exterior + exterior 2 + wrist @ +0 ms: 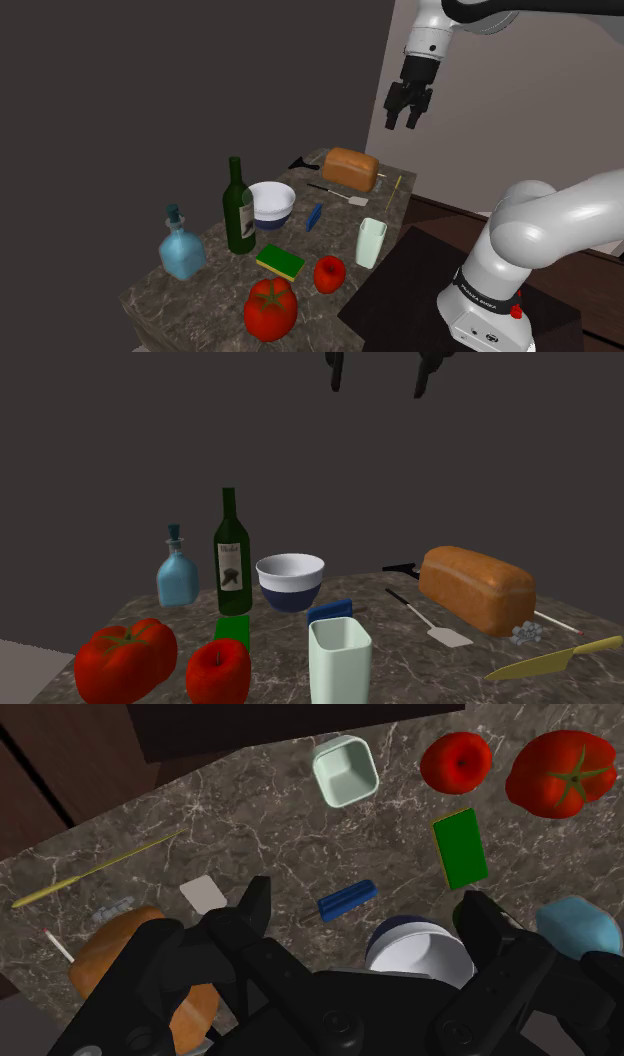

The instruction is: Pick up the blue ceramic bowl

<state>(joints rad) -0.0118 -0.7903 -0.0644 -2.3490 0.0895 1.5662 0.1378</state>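
Bowl (418, 952), white inside, partly hidden behind parted jaws

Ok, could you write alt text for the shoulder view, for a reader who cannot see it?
The arm's black gripper, open, hangs high above a marbled table. On it a white bowl with a blue base stands beside a green bottle, with a loaf farther back and a big tomato nearest the camera.

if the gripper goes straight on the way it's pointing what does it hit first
Likely the small blue object on the marble table, just beside the white-and-blue bowl; the gripper hangs high, so depth is uncertain.
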